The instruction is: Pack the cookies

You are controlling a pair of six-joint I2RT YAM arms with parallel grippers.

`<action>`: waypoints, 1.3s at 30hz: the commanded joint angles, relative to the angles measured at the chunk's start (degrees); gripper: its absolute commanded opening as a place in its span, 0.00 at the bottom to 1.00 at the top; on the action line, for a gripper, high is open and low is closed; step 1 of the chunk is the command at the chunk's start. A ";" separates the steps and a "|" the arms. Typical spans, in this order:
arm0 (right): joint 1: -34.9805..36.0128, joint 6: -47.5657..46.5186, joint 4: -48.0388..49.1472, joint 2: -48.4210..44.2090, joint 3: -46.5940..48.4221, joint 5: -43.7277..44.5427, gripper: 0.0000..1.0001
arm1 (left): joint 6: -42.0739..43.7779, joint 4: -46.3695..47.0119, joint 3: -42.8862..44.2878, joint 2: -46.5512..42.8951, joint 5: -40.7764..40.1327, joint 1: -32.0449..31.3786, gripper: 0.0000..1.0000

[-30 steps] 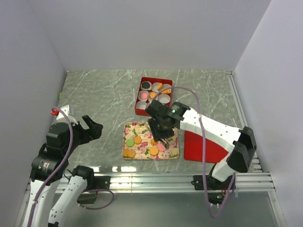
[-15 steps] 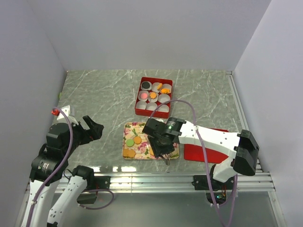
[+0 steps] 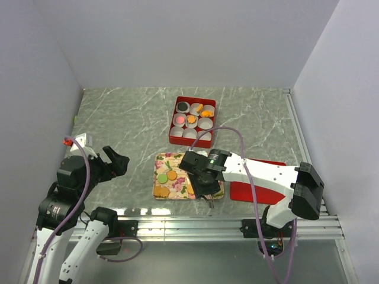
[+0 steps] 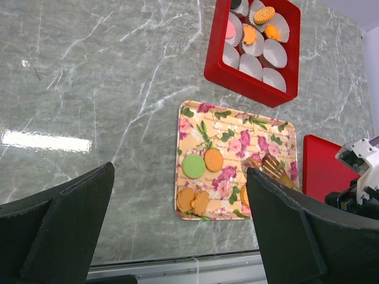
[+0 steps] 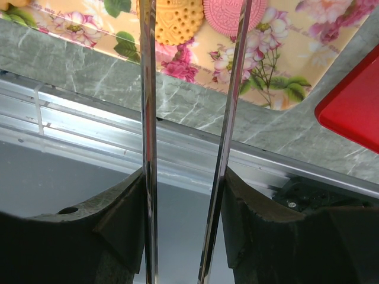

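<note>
Step in hand: picking a cookie off the tray for transfer to the box.

The right gripper [image 5: 185, 177] was clenched on a pair of metal tongs [image 5: 148, 118], one blade against each finger. In the right wrist view the blades stood apart and ran up to the top of the frame, over a golden cookie [image 5: 177, 21] and a pink cookie [image 5: 228, 12]. Whether the tips touched either cookie could not be told, as they ran out of frame.

The left gripper [image 3: 115, 158] hung at the lower left of the overhead view, jaws released and wide, with nothing between them.

The cookies lay in two places. On the flowered tray [image 4: 254, 133], at centre frame, were a green cookie [image 4: 193, 166], an orange cookie [image 4: 214, 160] touching it, and a golden pair [image 4: 192, 201] at the lower left corner. The red box [image 4: 243, 83], at the top of the frame, held white paper cups [image 4: 274, 52]; some had cookies in them and several looked unfilled.

Judgement: packing was partly done. The next move calls for closing the blades squarely on one cookie's edges, lifting it level, and carrying it up-frame to an unfilled cup. A flat disc could slip from smooth blades.
</note>
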 commanded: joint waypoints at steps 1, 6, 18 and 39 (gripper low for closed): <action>0.38 0.95 -0.03 -1.29 1.28 0.91 0.53 | 1.05 2.19 -0.23 -0.25 0.55 -0.28 0.99; 0.55 1.03 0.50 -1.11 1.02 -0.14 0.46 | 1.05 2.19 -0.23 -0.34 0.55 -0.28 0.99; -1.90 -3.52 -3.36 4.15 9.70 3.72 0.36 | 1.14 2.19 -0.23 -0.61 0.63 -0.28 1.00; -30.20 -16.10 -12.59 29.90 57.42 0.65 0.36 | 1.23 2.37 -0.23 -0.08 0.90 0.50 0.99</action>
